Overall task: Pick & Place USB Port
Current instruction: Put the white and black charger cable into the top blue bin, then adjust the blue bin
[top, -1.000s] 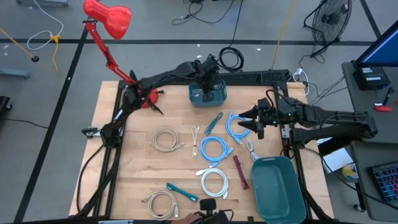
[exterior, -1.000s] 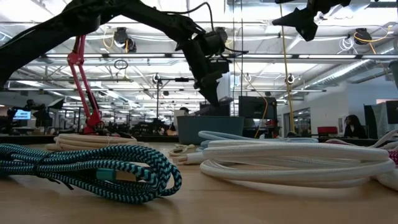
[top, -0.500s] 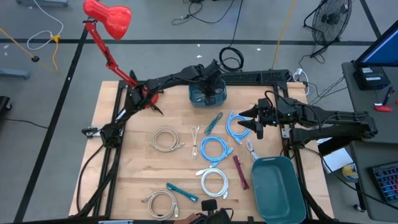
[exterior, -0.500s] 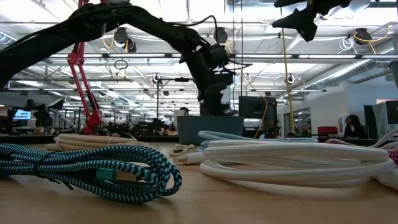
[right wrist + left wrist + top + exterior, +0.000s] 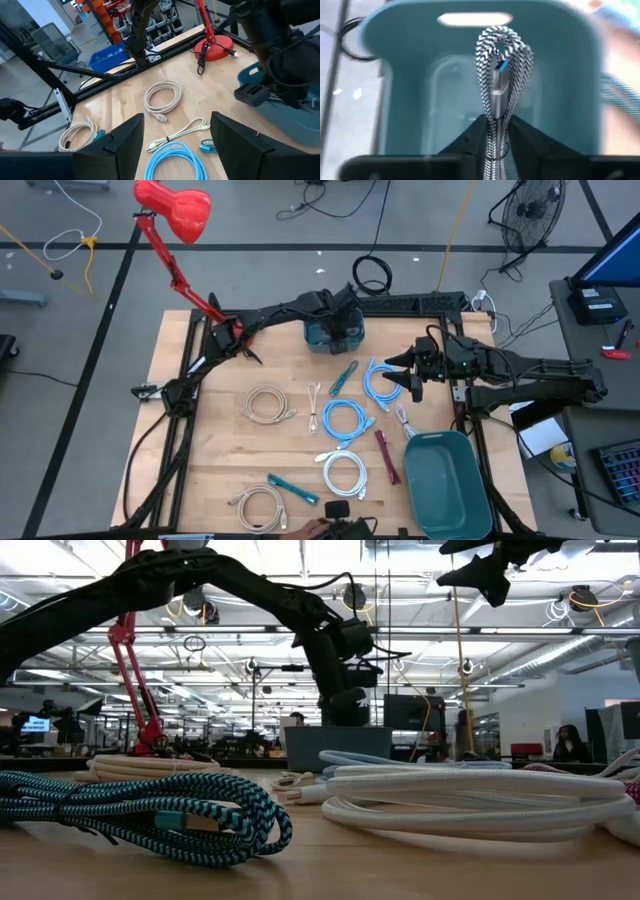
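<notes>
Braided black-and-white USB cable (image 5: 501,75) is seen pinched between the left gripper (image 5: 495,137) fingers, inside the teal bin (image 5: 395,100) at the table's far edge; its remaining length is hidden. Right gripper (image 5: 175,137) is held spread above the coiled cables, empty.

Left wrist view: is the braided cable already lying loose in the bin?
No, the braided cable hangs between the left gripper's fingers above the bin.
</notes>
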You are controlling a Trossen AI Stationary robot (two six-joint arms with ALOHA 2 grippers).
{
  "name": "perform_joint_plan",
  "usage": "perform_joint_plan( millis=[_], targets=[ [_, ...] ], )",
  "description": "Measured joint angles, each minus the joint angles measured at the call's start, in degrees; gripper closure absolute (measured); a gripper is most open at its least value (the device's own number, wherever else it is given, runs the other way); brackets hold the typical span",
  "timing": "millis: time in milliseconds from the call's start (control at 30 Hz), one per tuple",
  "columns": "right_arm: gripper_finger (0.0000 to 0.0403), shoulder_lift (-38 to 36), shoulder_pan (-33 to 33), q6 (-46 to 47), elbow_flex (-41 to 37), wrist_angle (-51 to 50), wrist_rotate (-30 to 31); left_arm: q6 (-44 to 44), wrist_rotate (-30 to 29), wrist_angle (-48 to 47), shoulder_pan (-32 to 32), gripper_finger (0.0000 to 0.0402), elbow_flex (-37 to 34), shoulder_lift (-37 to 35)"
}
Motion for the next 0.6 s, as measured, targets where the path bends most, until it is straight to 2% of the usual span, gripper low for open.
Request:
perform_joint_plan(
  millis=[67,167,267,500,600],
  targets=[
    [0.0186,0.00,0.00,-0.02,0.00,-0.02,0.95,-0.89,-1.78,-0.11,0.13,0.0278,0.00,0.00],
    [0.0186,0.00,-0.04,-0.61,0.00,0.02,1.44,-1.09,-1.37,-0.69,0.21,0.0236,0.00,-0.02],
    [0.0186,0.00,-0.04,-0.85,0.00,0.00,1.60,-1.18,-1.31,-1.00,-0.10,0.0211,0.00,-0.04],
    [0.0186,0.00,-0.02,-0.86,0.00,0.02,1.60,-1.07,-4.50,-0.66,-1.25,0.0202,0.00,-5.59],
    [0.0186,0.00,-0.02,-0.87,0.00,0.00,1.60,-3.22,-2.32,-0.27,-1.20,0.0202,0.00,-9.53]
  ],
)
